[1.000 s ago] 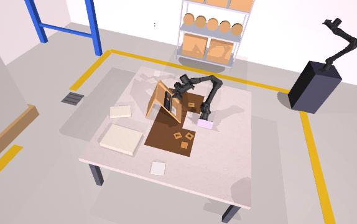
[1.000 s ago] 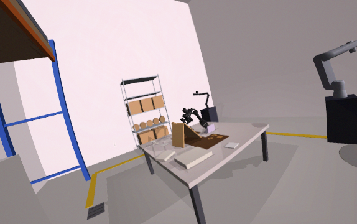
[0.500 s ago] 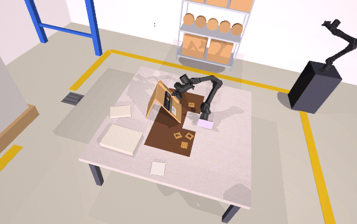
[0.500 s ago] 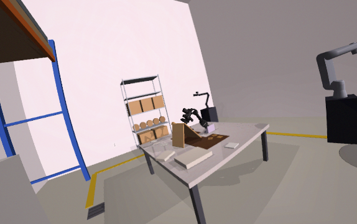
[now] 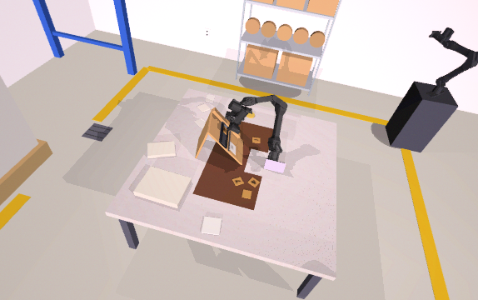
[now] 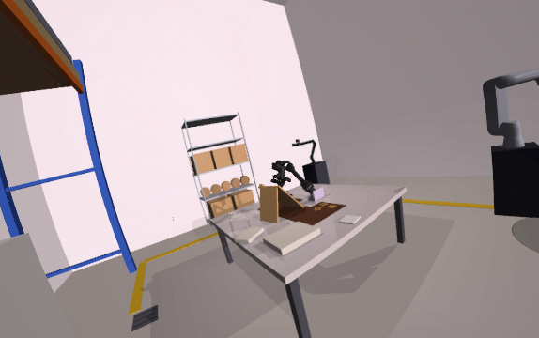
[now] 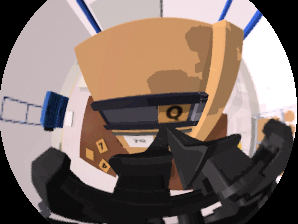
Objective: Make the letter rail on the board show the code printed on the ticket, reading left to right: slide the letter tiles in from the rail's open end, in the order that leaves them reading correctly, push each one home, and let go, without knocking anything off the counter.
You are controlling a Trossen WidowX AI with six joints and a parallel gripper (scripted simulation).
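The Q tile sits upright in the long rail on the leaning board. The gripper is closed, holding 0 tiles. The table stands inside yellow floor lines.

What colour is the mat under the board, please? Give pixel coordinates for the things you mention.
The mat (image 5: 222,189) (image 6: 314,215) (image 7: 92,125) is dark reddish brown; top view shows it best.

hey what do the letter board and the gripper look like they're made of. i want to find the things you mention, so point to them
The board (image 5: 236,151) (image 6: 269,204) (image 7: 135,55) looks like wood or fibreboard, matte, going by its even tan colour and flat panels. The gripper (image 5: 227,130) (image 7: 164,127) seems to be dark plastic or coated metal: black, faceted, little shine.
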